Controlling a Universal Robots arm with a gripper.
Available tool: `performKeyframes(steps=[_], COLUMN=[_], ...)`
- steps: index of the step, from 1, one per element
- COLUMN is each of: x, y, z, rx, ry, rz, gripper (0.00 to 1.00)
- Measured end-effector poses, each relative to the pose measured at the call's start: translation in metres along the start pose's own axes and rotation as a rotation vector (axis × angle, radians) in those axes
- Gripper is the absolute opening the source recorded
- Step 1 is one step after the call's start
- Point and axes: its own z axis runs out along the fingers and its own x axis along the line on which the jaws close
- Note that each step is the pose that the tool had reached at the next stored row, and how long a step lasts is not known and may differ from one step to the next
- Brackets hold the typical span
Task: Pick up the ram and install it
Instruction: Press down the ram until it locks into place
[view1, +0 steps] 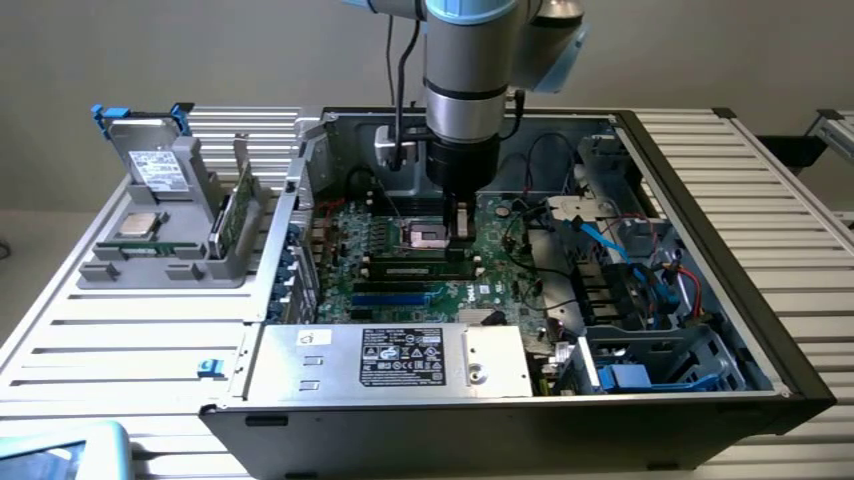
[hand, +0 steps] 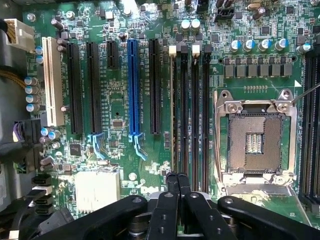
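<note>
On the worktop (view1: 80, 340) at the exterior view's left, grey holder (view1: 160, 265) keeping spare parts upright, within reach. Further right, inside the open case (view1: 574, 410), ram (hand: 172, 115) standing edge-on in a memory slot. Jaws pressed together, tips over its end, seemingly to push it home.

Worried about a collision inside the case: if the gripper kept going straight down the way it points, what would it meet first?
Most likely the row of black memory slots on the motherboard, beside the open processor socket. The shut gripper points at them; depth is unclear.
</note>
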Motion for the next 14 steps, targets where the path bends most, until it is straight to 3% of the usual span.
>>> performKeyframes(steps=[14], x=[-0.0005], y=[0.0001], z=[0.0065], rx=[0.0001], ry=[0.0005], rz=[0.0], gripper=[0.11])
